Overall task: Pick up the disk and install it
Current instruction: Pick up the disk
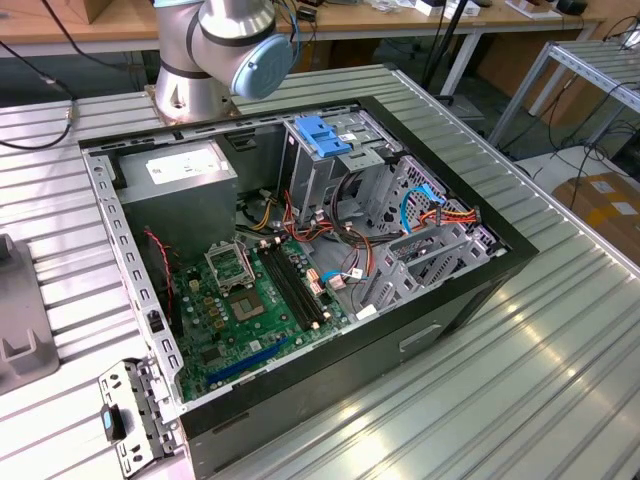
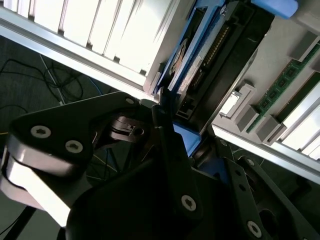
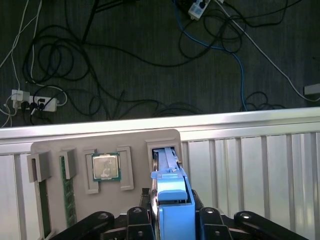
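First wrist view, disk (image 3: 173,190) clamped within pincer (image 3: 172,205)

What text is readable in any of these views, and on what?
No text is legible in any view.
White label on the grey power supply box: print too small to read.
Sticker on the disk, second wrist view: blurred.
Processor lid, first wrist view: markings too faint to read.

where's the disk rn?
In the first wrist view the disk stands on edge in a grey tray's slot, beside the CPU, at the gripper.
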`<action>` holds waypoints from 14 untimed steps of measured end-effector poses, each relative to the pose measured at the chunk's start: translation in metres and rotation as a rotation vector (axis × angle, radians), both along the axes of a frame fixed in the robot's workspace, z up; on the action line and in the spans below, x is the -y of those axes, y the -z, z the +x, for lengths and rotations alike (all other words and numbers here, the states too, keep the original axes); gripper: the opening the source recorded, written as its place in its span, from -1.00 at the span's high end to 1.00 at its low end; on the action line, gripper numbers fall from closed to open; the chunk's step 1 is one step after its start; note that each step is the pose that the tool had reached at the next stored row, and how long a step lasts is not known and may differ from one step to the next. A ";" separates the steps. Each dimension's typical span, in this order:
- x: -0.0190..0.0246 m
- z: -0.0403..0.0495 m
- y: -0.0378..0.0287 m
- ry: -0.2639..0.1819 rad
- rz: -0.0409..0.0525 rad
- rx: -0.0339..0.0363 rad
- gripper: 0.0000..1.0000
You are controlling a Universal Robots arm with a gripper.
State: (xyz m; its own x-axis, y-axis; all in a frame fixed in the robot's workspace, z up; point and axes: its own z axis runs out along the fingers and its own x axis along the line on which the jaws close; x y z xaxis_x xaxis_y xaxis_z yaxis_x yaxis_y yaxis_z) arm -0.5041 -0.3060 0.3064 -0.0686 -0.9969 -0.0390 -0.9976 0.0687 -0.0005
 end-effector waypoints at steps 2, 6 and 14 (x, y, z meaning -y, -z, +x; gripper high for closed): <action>0.0000 0.0000 -0.0015 0.000 0.0004 0.0001 0.23; 0.0000 0.0000 -0.0043 0.000 0.0013 0.0002 0.23; -0.0033 0.0000 -0.0069 0.000 0.0017 0.0000 0.25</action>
State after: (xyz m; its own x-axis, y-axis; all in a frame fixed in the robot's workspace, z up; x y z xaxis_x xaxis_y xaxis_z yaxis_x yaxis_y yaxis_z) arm -0.5041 -0.3027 0.3133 -0.0687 -0.9968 -0.0407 -0.9976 0.0687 -0.0004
